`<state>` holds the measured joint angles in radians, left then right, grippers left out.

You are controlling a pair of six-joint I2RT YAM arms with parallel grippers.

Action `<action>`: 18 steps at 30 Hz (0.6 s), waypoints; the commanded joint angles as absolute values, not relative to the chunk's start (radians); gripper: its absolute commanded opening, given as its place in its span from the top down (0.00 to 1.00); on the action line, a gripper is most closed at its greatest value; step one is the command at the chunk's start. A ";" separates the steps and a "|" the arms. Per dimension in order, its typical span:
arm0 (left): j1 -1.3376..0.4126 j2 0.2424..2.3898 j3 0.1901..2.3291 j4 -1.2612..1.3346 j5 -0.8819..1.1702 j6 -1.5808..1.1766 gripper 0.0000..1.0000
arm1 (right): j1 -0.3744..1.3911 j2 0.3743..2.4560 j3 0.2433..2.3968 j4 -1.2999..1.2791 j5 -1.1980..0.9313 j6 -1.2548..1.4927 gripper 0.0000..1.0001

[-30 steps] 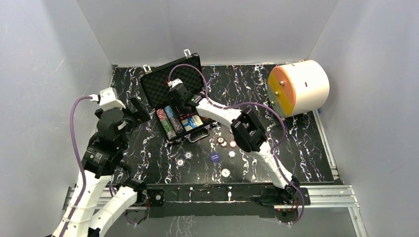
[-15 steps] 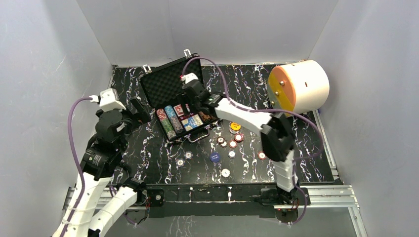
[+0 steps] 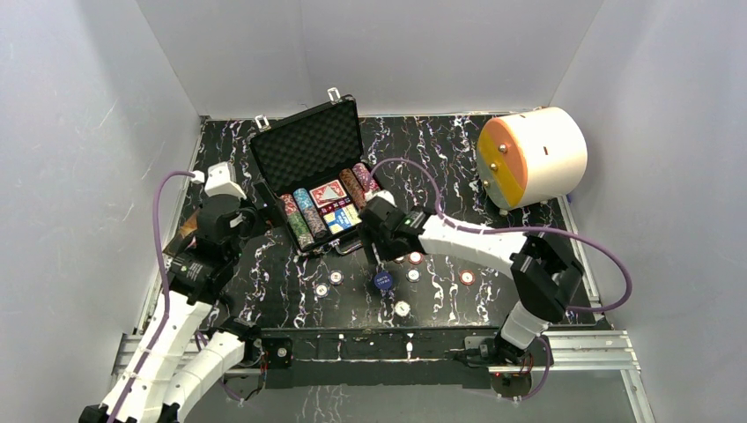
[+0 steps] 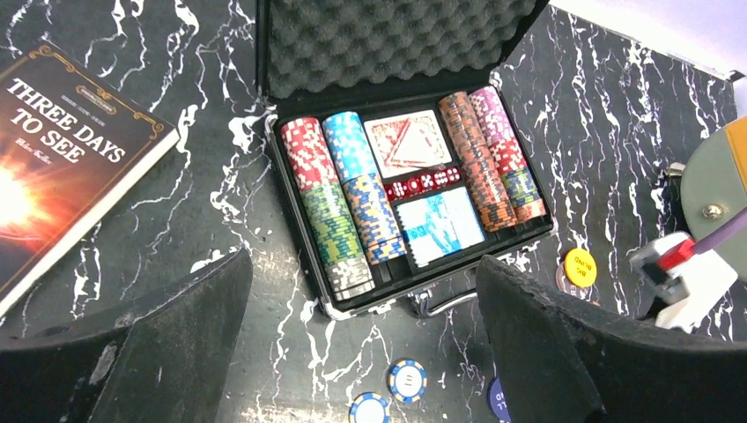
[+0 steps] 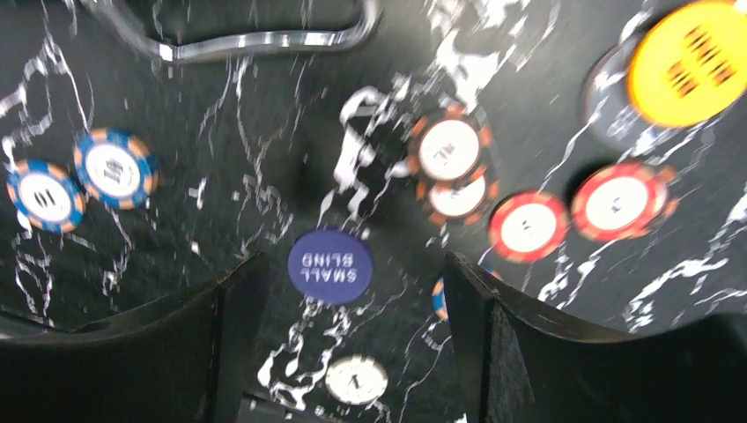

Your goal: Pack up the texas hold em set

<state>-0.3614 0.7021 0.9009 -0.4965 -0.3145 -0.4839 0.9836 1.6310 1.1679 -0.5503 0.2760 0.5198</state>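
Right end effector (image 5: 352, 273) wide open, empty. Swung back from case (image 3: 308, 150) in last second, now over blind button (image 5: 330, 266), loose chips (image 5: 528, 226) either side. I judge next pickup due; case just ahead, open.

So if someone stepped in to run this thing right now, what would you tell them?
Left gripper: open, empty, facing the case.
Right gripper: open, empty, above the blue small blind button.
Done: case lies open; chip rows, card decks and red dice sit in their slots.
To do: loose chips, the blue button and the yellow button lie on the table; pack them, then shut the lid.
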 commanded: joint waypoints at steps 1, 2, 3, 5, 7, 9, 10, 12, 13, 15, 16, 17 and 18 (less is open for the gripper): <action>-0.355 0.706 0.874 -0.436 -0.302 -0.517 0.02 | 1.052 1.661 1.167 -0.589 0.241 0.616 0.21; -0.354 0.704 0.869 -0.430 -0.308 -0.518 0.02 | 1.062 1.680 1.173 -0.602 0.252 0.631 0.22; -0.355 0.699 0.863 -0.424 -0.312 -0.518 0.02 | 1.070 1.695 1.179 -0.616 0.256 0.639 0.24; -0.355 0.692 0.850 -0.411 -0.312 -0.512 0.02 | 1.077 1.721 1.186 -0.635 0.255 0.654 0.26; -0.354 0.686 0.840 -0.401 -0.307 -0.505 0.02 | 1.080 1.734 1.183 -0.645 0.249 0.655 0.26; -0.354 0.684 0.830 -0.396 -0.304 -0.502 0.02 | 1.081 1.749 1.183 -0.652 0.250 0.655 0.26; -0.355 0.684 0.828 -0.395 -0.304 -0.501 0.02 | 1.081 1.764 1.183 -0.654 0.251 0.654 0.26; -0.354 0.684 0.819 -0.392 -0.305 -0.499 0.01 | 1.081 1.777 1.183 -0.651 0.251 0.654 0.26; -0.354 0.685 0.816 -0.390 -0.306 -0.499 0.02 | 1.081 1.783 1.184 -0.647 0.247 0.650 0.26; -0.356 0.684 0.812 -0.388 -0.308 -0.498 0.02 | 1.081 1.801 1.188 -0.642 0.232 0.645 0.26; -0.355 0.684 0.810 -0.388 -0.309 -0.495 0.02 | 1.081 1.811 1.189 -0.639 0.226 0.643 0.26; -0.355 0.683 0.809 -0.388 -0.310 -0.493 0.02 | 1.081 1.817 1.188 -0.635 0.221 0.643 0.26; -0.354 0.683 0.808 -0.389 -0.312 -0.491 0.02 | 1.081 1.823 1.186 -0.633 0.220 0.642 0.27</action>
<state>-0.3614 0.6926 0.8169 -0.4107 -0.3054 -0.5049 1.0813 1.7988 1.1599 -0.6327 0.2321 0.6331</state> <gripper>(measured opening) 0.983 0.740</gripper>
